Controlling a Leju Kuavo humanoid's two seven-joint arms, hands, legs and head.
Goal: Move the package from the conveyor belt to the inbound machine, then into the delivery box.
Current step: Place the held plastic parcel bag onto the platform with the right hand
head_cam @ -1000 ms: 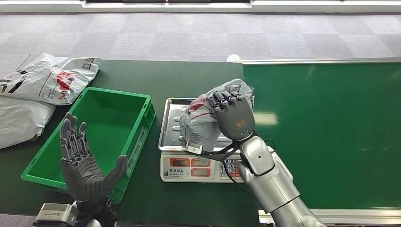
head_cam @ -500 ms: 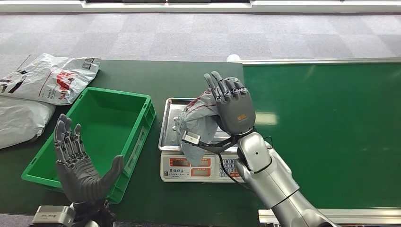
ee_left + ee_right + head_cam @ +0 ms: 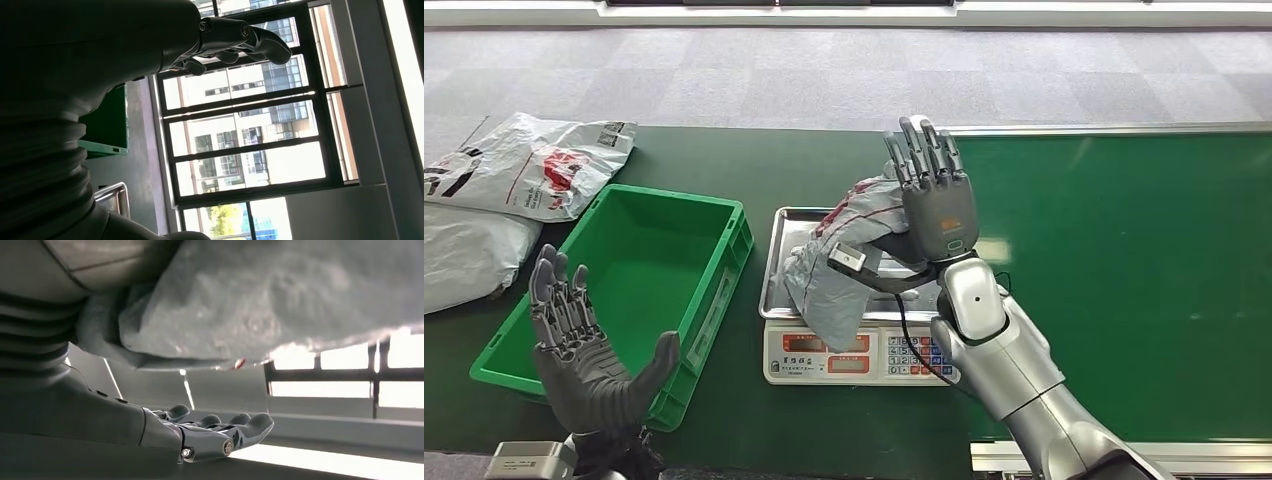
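Note:
A crumpled grey package (image 3: 819,285) with red print lies on the steel tray (image 3: 781,262) of the inbound scale (image 3: 824,355). It leans against the palm of my right hand (image 3: 934,205), whose fingers point straight up and are spread off the package. In the right wrist view the grey package (image 3: 280,295) hangs close by the extended fingers (image 3: 220,432). My left hand (image 3: 589,350) floats upright with fingers apart at the near corner of the green delivery box (image 3: 724,280); it holds nothing. In the left wrist view my left hand (image 3: 235,40) stands out against windows.
The green conveyor belt (image 3: 1124,260) fills the right side behind a metal rail. Two white and grey mail bags (image 3: 534,165) lie at the far left of the dark table. The green box is empty inside.
My right hand's fingers have uncurled from the package and now stand straight up; the package has slumped onto the scale tray. My left hand has barely moved.

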